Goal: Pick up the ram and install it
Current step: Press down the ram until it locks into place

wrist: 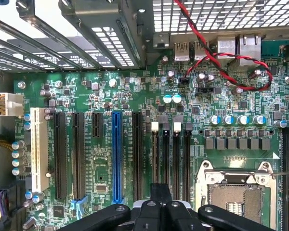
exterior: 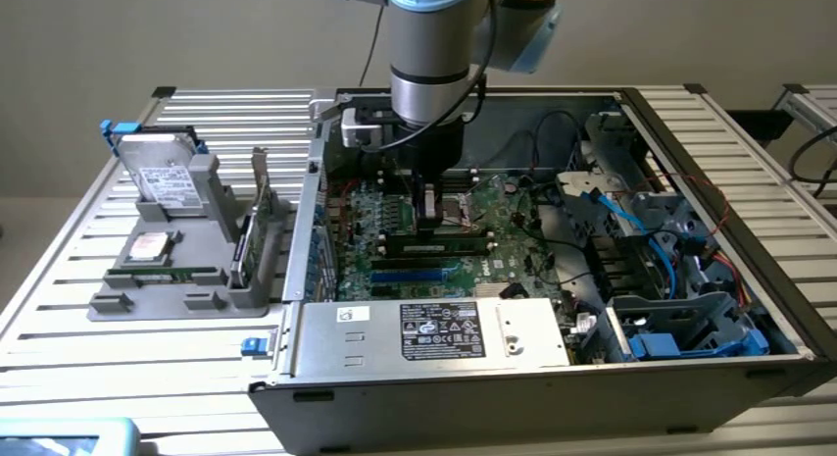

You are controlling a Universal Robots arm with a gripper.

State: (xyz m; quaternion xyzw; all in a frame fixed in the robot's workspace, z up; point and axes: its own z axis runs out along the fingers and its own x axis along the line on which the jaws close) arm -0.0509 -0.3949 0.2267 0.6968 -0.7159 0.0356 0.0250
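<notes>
Nearest in the exterior view, the open case [exterior: 523, 402] sits on a slatted tabletop [exterior: 144, 378], with a labelled power supply [exterior: 432, 329] along its front edge. Just behind that, at the frame's centre, the ram [exterior: 440, 247] stands on edge across the board [exterior: 511, 230], in line with the long slots there. The gripper [exterior: 421, 219] hangs directly over it, low inside the case. The jaws are shut; whether they are touching the ram cannot be told. At lower left a grey holder [exterior: 144, 301] carries a green strip [exterior: 164, 276] along its near side, a card [exterior: 257, 216] on edge and, farther back, a hard drive [exterior: 164, 177]. Blue cables [exterior: 654, 230] run through the bays at right, and the arm [exterior: 438, 44] rises out of the top of the frame. In the wrist view the gripper [wrist: 160, 207] sits at bottom centre. Beyond it lie four black slots [wrist: 171, 154], a blue slot [wrist: 116, 154] and a white slot [wrist: 38, 149] to the left, a socket [wrist: 236, 192] at lower right, and a red-and-black wire [wrist: 216, 62] looping at upper right.
</notes>
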